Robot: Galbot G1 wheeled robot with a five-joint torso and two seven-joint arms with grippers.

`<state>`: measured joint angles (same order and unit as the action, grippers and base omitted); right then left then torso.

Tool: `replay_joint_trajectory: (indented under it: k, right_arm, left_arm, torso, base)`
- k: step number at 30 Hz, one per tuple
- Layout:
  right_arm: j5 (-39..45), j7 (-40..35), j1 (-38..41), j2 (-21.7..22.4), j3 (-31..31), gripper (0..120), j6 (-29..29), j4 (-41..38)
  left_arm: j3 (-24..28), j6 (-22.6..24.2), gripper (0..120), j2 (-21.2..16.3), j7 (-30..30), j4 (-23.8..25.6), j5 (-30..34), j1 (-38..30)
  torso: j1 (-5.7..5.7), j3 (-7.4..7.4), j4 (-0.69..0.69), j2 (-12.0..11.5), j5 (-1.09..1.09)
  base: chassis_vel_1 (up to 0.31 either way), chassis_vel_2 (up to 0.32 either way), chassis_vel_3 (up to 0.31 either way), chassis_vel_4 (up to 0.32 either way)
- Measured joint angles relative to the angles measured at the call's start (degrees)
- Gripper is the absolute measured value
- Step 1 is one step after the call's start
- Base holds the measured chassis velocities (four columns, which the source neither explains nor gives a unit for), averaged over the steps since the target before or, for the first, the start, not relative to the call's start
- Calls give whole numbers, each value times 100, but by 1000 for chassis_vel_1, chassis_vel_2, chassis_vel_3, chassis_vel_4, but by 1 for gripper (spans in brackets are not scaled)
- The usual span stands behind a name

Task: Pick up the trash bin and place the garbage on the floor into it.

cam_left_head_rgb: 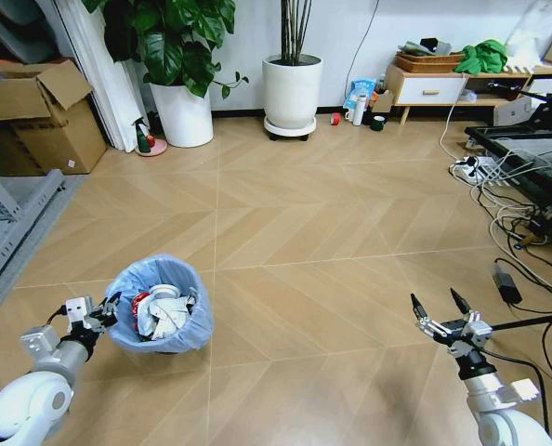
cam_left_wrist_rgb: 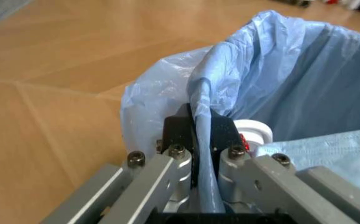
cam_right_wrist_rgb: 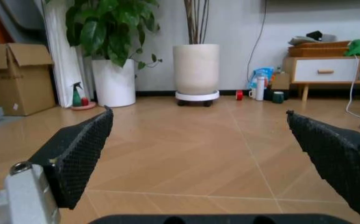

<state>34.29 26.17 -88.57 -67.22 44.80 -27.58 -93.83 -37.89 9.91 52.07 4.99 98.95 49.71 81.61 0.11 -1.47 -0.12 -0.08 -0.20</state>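
We've got the left hand [cam_left_wrist_rgb: 201, 140] pinched narrow on the trash bin [cam_left_head_rgb: 158, 305] rim, bag fold btwn its pads, garbage [cam_left_head_rgb: 162, 313] just past them inside. Risk: liner slips, bin tips on the floor [cam_left_head_rgb: 313, 232]. Right hand [cam_left_head_rgb: 440, 310] hangs wide, empty, well apart.

cardboard box [cam_left_head_rgb: 36, 111] | two white plant pots [cam_left_head_rgb: 292, 90] | low cabinet [cam_left_head_rgb: 425, 88] | cables [cam_left_head_rgb: 508, 200]

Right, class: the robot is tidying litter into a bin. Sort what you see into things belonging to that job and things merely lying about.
Part of the job:
- trash bin, its blue liner pinched by the left gripper
- garbage inside it
- floor
- right gripper, open and empty

Just lying about:
- white plant pots
- cardboard box
- green spray bottle
- cables
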Motion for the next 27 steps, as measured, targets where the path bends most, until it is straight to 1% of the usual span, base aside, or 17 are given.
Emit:
replay_joint_trajectory:
  k: [2, 3, 4, 6, 7, 10, 15, 17, 18, 19, 21, 23, 24, 25, 27]
  right_arm:
    - [4, 13, -50, 24, 27, 100, -1, -20]
    - [4, 13, -50, 24, 27, 100, -1, -20]
    - [5, 25, -82, 29, 44, 100, -4, -26]
    - [4, 43, -132, 35, 81, 100, -9, -29]
    - [4, 43, -132, 35, 81, 100, -9, -29]
    - [-5, 51, -173, 21, 142, 100, -14, -37]
    - [-65, 24, -174, -49, 194, 100, -14, -41]
    - [-147, -43, -171, -101, 228, 100, -14, -19]
    - [-218, -127, -164, -143, 247, 100, -14, 13]
    - [-218, -127, -164, -143, 247, 100, -14, 13]
    - [-279, -226, -150, -191, 249, 100, -13, 43]
    - [-318, -285, -133, -226, 239, 100, -14, 65]
    - [-318, -285, -133, -226, 239, 100, -14, 65]
    - [-342, -310, -125, -247, 223, 100, -14, 79]
    - [-359, -323, -123, -260, 202, 100, -9, 96]
  left_arm:
    - [117, -1, 0, 5, 47, -318, -2, -245]
    - [117, -1, 0, 5, 47, -318, -2, -245]
    - [194, -1, 0, 4, 59, -463, -2, -377]
    - [343, -1, 0, 1, 64, -715, -5, -622]
    - [343, -1, 0, 1, 64, -715, -5, -622]
    - [528, 2, 0, 1, 81, -1031, -6, -1012]
    - [616, 9, 0, -1, 79, -1202, -4, -1165]
    - [630, 16, 7, -12, 63, -1264, 8, -1203]
    - [631, 17, 13, -20, 40, -1311, 23, -1231]
    - [631, 17, 13, -20, 40, -1311, 23, -1231]
    - [639, 17, 23, -22, 25, -1348, 28, -1239]
    - [655, 8, 31, -22, 63, -1372, 16, -1244]
    - [655, 8, 31, -22, 63, -1372, 16, -1244]
    - [671, -20, 36, -22, 162, -1393, -43, -1251]
    - [683, -67, 46, -28, 297, -1418, -179, -1257]
  torso:
    - [0, 0, -1, 0, 1]
    - [0, 0, -1, 0, 1]
    - [0, 0, -1, 0, 4]
    - [0, 0, -2, 0, 0]
    - [0, 0, -2, 0, 0]
    - [0, 1, -3, 0, 5]
    - [0, 1, -2, 0, 2]
    - [0, 1, -2, 0, 2]
    - [0, 1, -1, 0, 4]
    - [0, 1, -1, 0, 4]
    - [0, 1, 0, 0, 5]
    - [0, 1, -1, 0, 0]
    - [0, 1, -1, 0, 0]
    - [0, 1, -1, 0, 3]
    - [0, 1, -1, 0, 2]
  base:
    - [-22, 24, 26, -32]
    - [0, 0, 0, 0]
    - [0, 0, 0, 0]
    - [0, 0, 0, 0]
    - [0, 0, 0, 0]
    - [0, 0, 0, 0]
    - [0, 0, 0, 0]
    - [0, 0, 0, 0]
    - [0, 0, 0, 0]
    - [0, 0, 0, 0]
    - [0, 0, 0, 0]
    - [0, 0, 0, 0]
    - [0, 0, 0, 0]
    - [0, 0, 0, 0]
    - [0, 0, 0, 0]
